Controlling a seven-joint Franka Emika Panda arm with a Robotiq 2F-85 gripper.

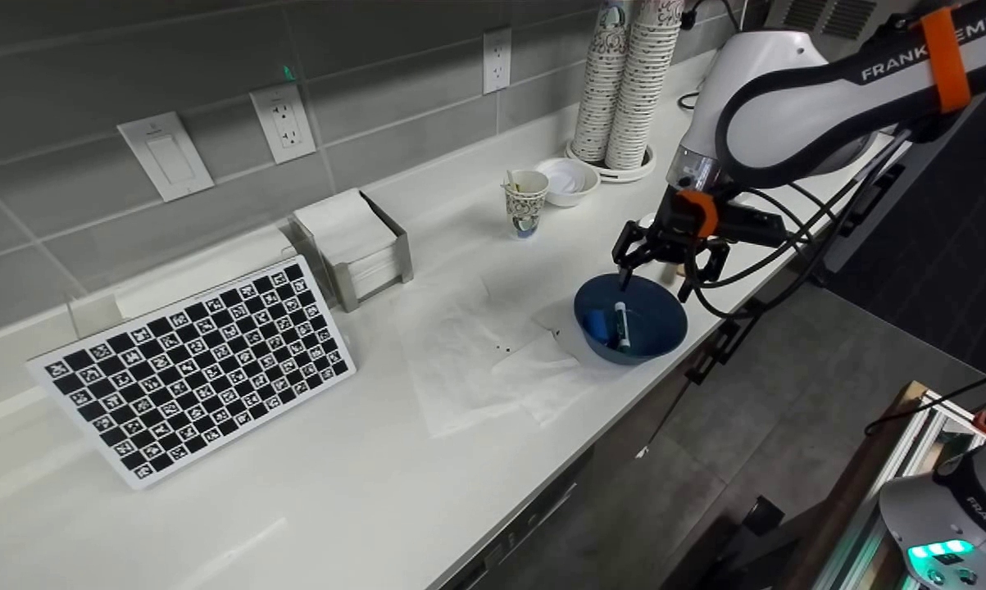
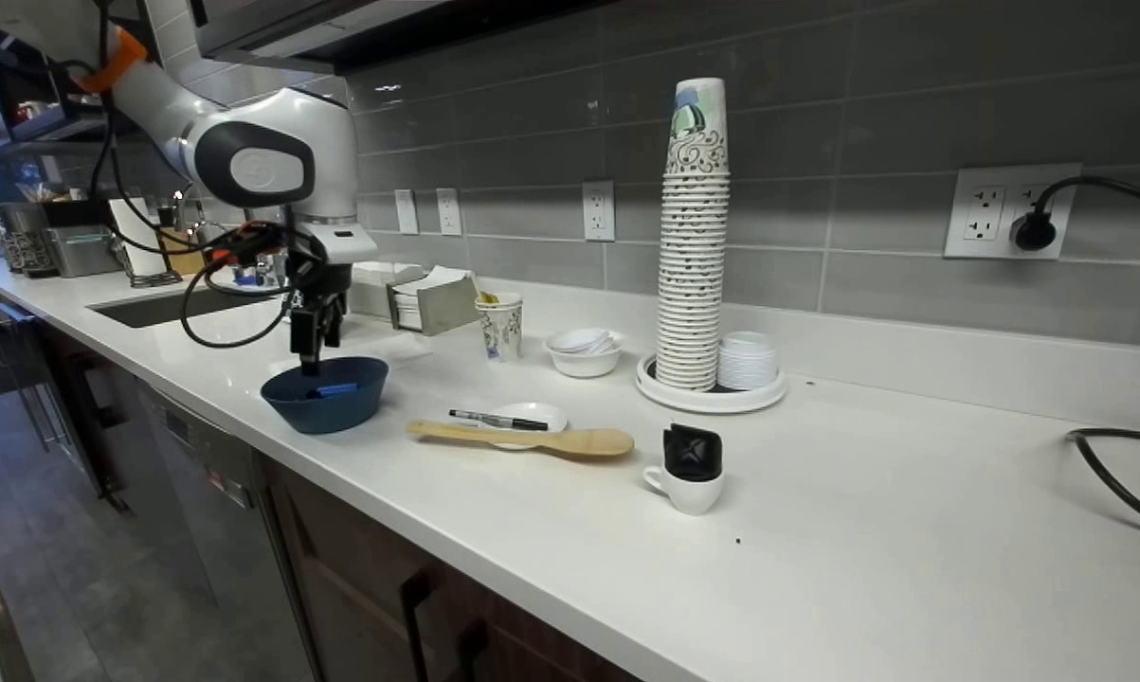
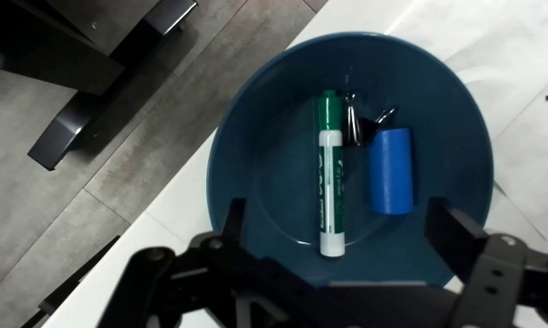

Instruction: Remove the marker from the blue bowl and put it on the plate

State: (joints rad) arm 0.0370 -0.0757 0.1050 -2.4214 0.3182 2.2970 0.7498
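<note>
The marker (image 3: 331,182), white with a green cap and label, lies in the blue bowl (image 3: 278,182) in the wrist view. It also shows in an exterior view (image 1: 622,326). A blue cylinder (image 3: 392,173) and a black binder clip (image 3: 367,130) lie beside it in the bowl. My gripper (image 3: 335,202) is open and empty above the bowl, its fingers on either side of the marker and cylinder, apart from both. The gripper (image 2: 310,365) hangs over the bowl (image 2: 333,414) in an exterior view. The small white plate (image 2: 552,418) stands beyond the bowl with a black pen on it.
A wooden spoon (image 2: 522,437) lies along the plate's near side. A white mug (image 2: 691,493) holds a black item. Patterned cups (image 2: 501,327), a white bowl (image 2: 584,358) and a tall cup stack (image 2: 693,275) stand toward the wall. The bowl sits near the counter's front edge.
</note>
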